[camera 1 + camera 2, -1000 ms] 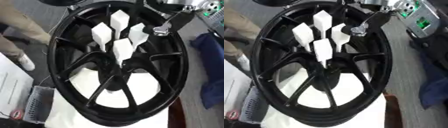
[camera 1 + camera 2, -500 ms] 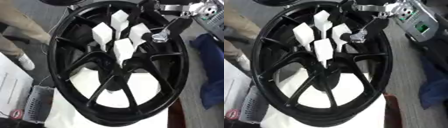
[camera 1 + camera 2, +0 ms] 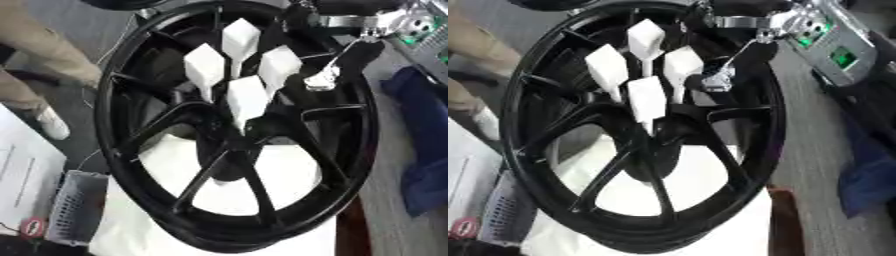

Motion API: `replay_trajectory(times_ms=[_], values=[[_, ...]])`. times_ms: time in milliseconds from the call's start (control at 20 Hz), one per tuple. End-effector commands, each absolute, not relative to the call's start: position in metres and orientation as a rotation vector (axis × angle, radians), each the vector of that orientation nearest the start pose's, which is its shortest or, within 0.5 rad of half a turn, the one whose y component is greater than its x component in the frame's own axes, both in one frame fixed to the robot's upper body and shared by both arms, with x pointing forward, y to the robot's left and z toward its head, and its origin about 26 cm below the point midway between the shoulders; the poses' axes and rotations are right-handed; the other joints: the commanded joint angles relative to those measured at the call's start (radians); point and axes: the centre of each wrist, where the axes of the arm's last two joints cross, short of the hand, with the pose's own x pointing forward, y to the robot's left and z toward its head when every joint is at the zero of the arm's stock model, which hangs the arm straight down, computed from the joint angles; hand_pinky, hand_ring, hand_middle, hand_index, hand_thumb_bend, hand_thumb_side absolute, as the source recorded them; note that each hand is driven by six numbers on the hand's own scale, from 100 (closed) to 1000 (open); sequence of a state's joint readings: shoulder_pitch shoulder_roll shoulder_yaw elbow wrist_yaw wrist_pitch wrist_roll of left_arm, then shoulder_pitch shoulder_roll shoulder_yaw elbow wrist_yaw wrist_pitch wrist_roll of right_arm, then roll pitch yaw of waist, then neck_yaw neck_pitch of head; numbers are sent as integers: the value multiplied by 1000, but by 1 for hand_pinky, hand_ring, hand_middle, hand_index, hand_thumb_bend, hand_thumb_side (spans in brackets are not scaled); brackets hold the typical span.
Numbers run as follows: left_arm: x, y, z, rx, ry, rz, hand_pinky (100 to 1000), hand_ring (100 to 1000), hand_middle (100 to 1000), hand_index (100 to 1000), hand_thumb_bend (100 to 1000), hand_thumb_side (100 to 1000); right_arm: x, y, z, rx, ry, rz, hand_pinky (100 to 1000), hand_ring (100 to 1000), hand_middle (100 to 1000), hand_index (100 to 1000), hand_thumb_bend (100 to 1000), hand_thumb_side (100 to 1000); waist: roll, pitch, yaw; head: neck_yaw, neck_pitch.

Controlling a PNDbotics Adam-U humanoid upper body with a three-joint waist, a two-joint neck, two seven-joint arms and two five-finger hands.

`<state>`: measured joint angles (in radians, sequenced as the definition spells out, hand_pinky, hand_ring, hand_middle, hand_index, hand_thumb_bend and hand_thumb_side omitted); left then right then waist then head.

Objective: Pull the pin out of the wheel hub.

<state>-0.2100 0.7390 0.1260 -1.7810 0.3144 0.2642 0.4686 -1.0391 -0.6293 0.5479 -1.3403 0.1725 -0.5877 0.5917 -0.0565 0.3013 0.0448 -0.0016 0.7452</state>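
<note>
A black spoked wheel hub lies tilted across the middle of the view. Several white flag-shaped pins stand in its centre: a top pin, a left pin, a right pin and a front pin. My right hand reaches in from the upper right over the rim, open, its fingers stretched down-left. Its silver fingertip sits just right of the right pin, close to its edge; I cannot tell whether they touch. No pin is held. The left hand shows in no view.
A white cloth lies under the wheel. A blue cloth is at the right. White paper and a grey mesh box lie at the left.
My right hand has come down and slightly left over the rim, bringing its fingertip close to the right pin. The wheel and the pins have not moved.
</note>
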Motion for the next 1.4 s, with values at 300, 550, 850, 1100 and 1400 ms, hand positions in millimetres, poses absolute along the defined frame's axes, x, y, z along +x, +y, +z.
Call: replay_trajectory(times_ms=[300, 550, 850, 1100, 1400], values=[[302, 386, 220, 722, -1844, 72, 701, 795, 562, 714, 780, 556, 428, -212, 294, 190, 1632, -2590, 824, 733, 663, 823, 313, 513, 7, -14, 3, -2, -5], [302, 386, 221, 721, -1847, 72, 702, 795, 562, 715, 778, 557, 431, -215, 292, 196, 1640, -2601, 816, 724, 641, 805, 293, 470, 7, -10, 5, -3, -6], [302, 385, 220, 718, -1848, 72, 703, 796, 562, 714, 774, 558, 433, -217, 292, 173, 1691, -2583, 803, 690, 580, 743, 250, 425, 7, -7, 8, -5, -6], [302, 385, 220, 717, -1848, 74, 704, 797, 563, 714, 770, 558, 435, -218, 291, 152, 1723, -2574, 793, 665, 533, 696, 232, 395, 6, -6, 11, -6, -3], [302, 385, 220, 717, -1848, 78, 705, 797, 563, 713, 766, 559, 438, -220, 287, 103, 1779, -2560, 778, 626, 470, 621, 127, 415, 5, -6, 12, -8, 0]])
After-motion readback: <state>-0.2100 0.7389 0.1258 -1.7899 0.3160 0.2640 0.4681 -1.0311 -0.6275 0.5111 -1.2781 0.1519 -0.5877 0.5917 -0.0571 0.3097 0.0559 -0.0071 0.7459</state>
